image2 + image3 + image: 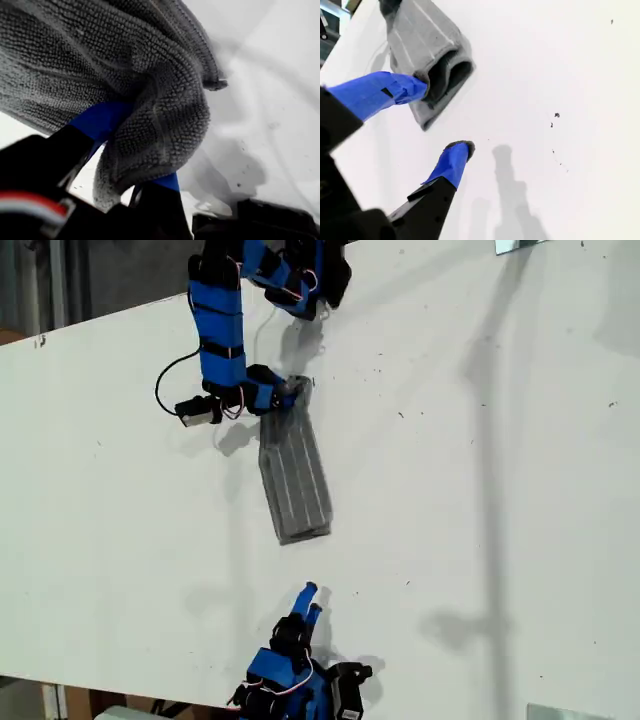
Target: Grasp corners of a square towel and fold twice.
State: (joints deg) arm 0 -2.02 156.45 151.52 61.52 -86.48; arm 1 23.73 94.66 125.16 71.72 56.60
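Note:
The grey striped towel [295, 475] lies on the white table as a long narrow folded strip, running from the far arm toward the near one. My first gripper [287, 392] is shut on its far end. In the first wrist view bunched cloth [150, 75] fills the space between the blue fingers [100, 120], and a rounded tip [217, 84] sticks out past them. My second gripper [312, 600] stands open a short way off the towel's near end. That looped, folded end [420, 40] lies just beyond its open fingertips [460, 150], one tip close to the cloth.
The white table [480, 490] spreads wide toward the exterior view's right, with a few dark specks [556, 116]. A black cable [165, 380] loops beside the first arm. The table's edge runs along the exterior view's top left and bottom.

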